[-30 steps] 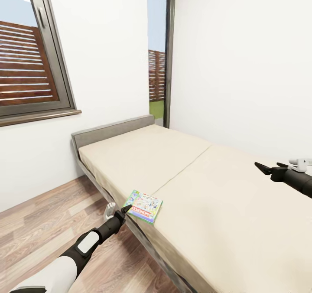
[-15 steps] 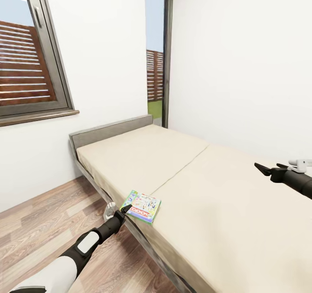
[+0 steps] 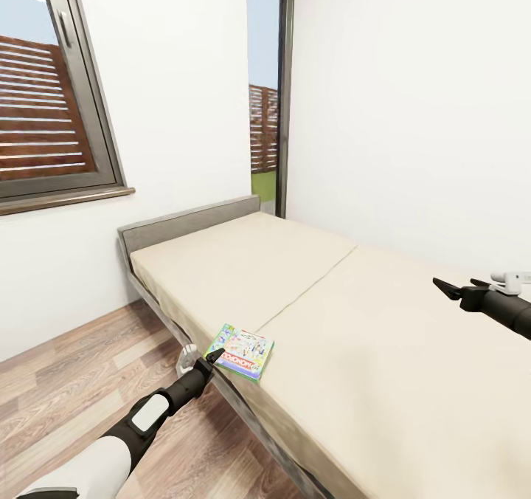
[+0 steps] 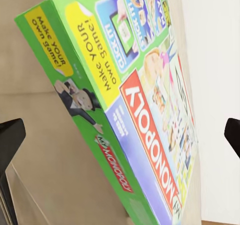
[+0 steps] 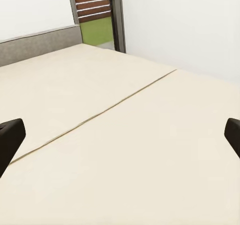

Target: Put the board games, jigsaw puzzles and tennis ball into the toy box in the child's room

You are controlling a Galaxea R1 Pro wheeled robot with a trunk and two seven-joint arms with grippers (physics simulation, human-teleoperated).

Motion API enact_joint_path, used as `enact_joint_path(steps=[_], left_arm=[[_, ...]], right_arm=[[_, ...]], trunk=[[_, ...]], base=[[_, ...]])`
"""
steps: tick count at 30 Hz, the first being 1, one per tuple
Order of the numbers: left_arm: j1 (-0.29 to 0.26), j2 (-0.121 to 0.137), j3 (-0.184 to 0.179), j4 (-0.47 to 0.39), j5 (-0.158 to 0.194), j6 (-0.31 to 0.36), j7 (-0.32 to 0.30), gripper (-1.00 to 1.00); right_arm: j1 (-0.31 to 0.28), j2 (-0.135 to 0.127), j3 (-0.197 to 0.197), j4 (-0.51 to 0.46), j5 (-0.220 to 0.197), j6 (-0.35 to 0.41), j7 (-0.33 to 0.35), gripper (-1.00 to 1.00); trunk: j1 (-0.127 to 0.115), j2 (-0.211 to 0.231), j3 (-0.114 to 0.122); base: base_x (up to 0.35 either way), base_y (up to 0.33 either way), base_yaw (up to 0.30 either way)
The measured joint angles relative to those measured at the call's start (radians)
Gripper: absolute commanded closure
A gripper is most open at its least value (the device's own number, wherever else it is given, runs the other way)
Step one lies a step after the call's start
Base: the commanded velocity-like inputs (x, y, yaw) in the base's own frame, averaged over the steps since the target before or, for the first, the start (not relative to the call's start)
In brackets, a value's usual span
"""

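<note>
Green flat cardboard Monopoly board game box (image 3: 241,351) lies just ahead of the parted, empty left gripper (image 3: 214,356), its near edge between the fingers.

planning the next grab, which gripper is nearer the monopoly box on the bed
Left. The left gripper sits right at the Monopoly box, at the bed edge, jaws open. The right gripper hovers far off over the mattress, also open.

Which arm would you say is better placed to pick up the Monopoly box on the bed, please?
Left: the left gripper is open right at the Monopoly box; the right gripper hangs well away.
</note>
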Motion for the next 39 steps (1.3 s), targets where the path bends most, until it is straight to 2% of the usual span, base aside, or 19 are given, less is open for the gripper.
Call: enact_joint_path(steps=[15, 27, 39], left_arm=[[0.000, 0.000, 0.000, 0.000, 0.000, -0.003, 0.000, -1.00], [0.000, 0.000, 0.000, 0.000, 0.000, -0.003, 0.000, -1.00], [0.000, -0.003, 0.000, 0.000, 0.000, -0.003, 0.000, -1.00]], right_arm=[[0.000, 0.000, 0.000, 0.000, 0.000, 0.000, 0.000, -1.00], [0.000, 0.000, 0.000, 0.000, -0.001, 0.000, 0.000, -1.00], [0.000, 0.000, 0.000, -0.003, 0.000, 0.000, 0.000, -1.00]], trunk=[[0.000, 0.000, 0.000], [0.000, 0.000, 0.000], [0.000, 0.000, 0.000]], base=[[0.000, 0.000, -0.004], [0.000, 0.000, -0.137], [0.000, 0.000, -0.050]])
